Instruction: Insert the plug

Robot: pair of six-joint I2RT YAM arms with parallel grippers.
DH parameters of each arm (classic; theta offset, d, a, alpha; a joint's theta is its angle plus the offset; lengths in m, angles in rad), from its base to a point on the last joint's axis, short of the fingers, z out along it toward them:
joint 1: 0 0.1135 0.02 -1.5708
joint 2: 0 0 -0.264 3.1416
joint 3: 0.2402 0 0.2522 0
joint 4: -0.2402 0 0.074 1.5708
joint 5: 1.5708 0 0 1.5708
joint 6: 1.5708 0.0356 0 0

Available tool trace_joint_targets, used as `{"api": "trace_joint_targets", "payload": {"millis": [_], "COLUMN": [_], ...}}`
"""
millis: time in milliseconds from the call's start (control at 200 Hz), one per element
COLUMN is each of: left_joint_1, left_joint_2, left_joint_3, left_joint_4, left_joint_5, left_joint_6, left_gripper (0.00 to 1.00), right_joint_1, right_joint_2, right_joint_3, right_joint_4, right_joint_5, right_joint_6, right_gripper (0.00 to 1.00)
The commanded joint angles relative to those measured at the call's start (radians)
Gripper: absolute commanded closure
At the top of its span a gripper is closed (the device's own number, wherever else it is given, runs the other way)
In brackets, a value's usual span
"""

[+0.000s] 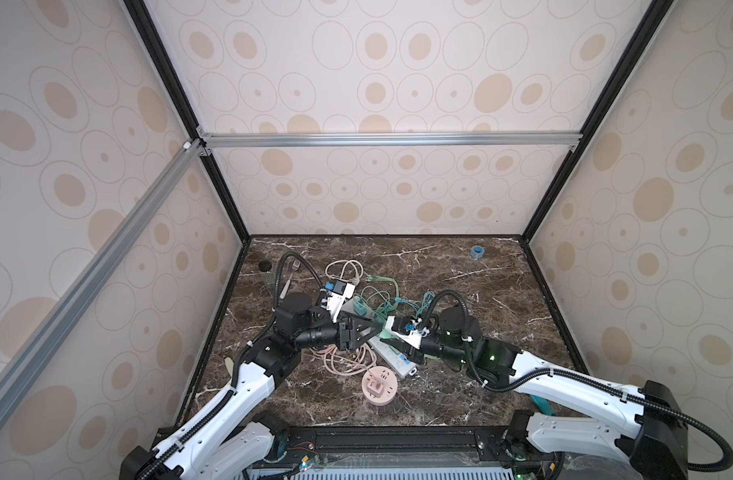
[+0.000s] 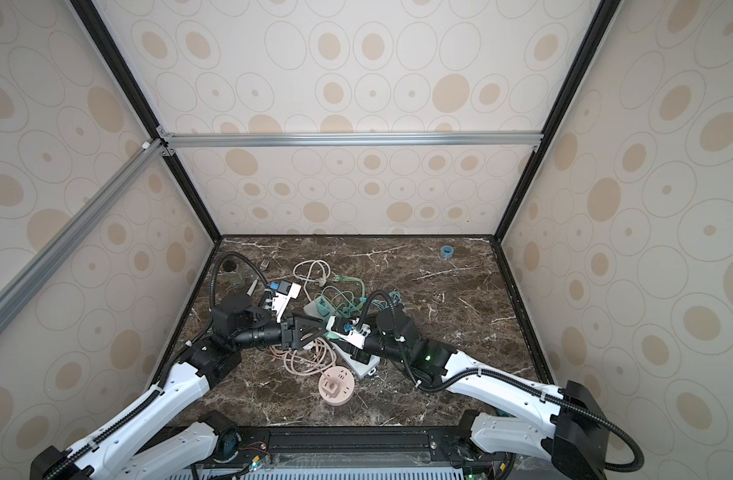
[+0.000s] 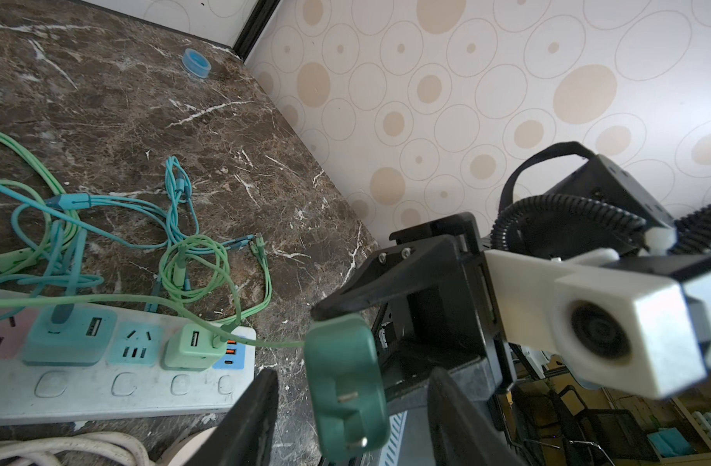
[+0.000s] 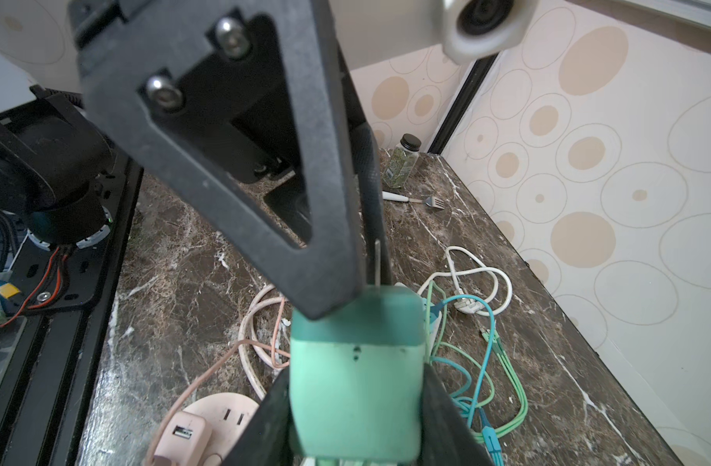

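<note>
Two arms meet low over the cables in the middle of the marble table [image 3: 184, 101]. The green plug [image 3: 344, 375] is off the table, clamped between the fingers of the right gripper [image 4: 356, 373]. We see its two flat prongs [image 3: 347, 397] bare and pointing toward the left gripper [image 1: 377, 327]. That gripper's jaws stand apart, one on each side of the plug, and the left wrist view shows a gap on both sides.

We judge the task to be partly done. The plug is picked up and held close to the white power strip [image 3: 104, 399], but it sits in no socket. The step in hand looks like a pass from right to left, or a regrasp. What is left is to turn the prongs down, line them up and press the plug home.

The strip already carries a teal adapter [image 3: 63, 335] and a pale green adapter [image 3: 192, 349]. The light blue socket panel [image 3: 134, 347] between them is free, and we take it as a likely target. A round pink socket hub [image 1: 379, 388] lies nearer the robot with a pink adapter in it.

We can read no brand or writing. The label on the spice jar [image 4: 400, 163] is too small, and the strip shows only socket slots and orange ports.
</note>
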Motion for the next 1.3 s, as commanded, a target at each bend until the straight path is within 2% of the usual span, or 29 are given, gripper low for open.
{"api": "trace_joint_targets", "payload": {"millis": [0, 400, 720, 1040, 1100, 1190, 1296], "left_joint_1": [0.000, 0.000, -0.001, 0.000, -0.001, -0.001, 0.000], "left_joint_2": [0.009, 0.003, -0.015, -0.036, -0.039, -0.040, -0.046], "left_joint_3": [0.020, 0.004, -0.005, -0.010, -0.013, -0.016, -0.027], "left_joint_4": [0.040, 0.041, 0.001, -0.003, -0.003, 0.006, 0.032], "left_joint_5": [0.033, 0.039, 0.057, 0.071, 0.069, 0.063, 0.043], "left_joint_6": [-0.004, 0.003, 0.031, 0.037, 0.035, 0.029, 0.018], "left_gripper": [0.43, 0.49, 0.55, 0.78, 0.80, 0.83, 0.88], "right_joint_1": [0.025, 0.079, 0.083, 0.084, 0.084, 0.083, 0.083], "right_joint_2": [0.012, 0.069, 0.065, 0.060, 0.059, 0.056, 0.038], "right_joint_3": [0.041, 0.073, 0.053, 0.049, 0.048, 0.042, 0.034], "right_joint_4": [0.022, 0.027, 0.051, 0.054, 0.052, 0.053, 0.047], "right_joint_5": [0.023, 0.167, 0.205, 0.215, 0.220, 0.222, 0.230], "right_joint_6": [-0.039, -0.138, -0.150, -0.162, -0.161, -0.148, -0.106], "right_gripper": [0.80, 0.81, 0.81, 0.80, 0.78, 0.67, 0.60]}}
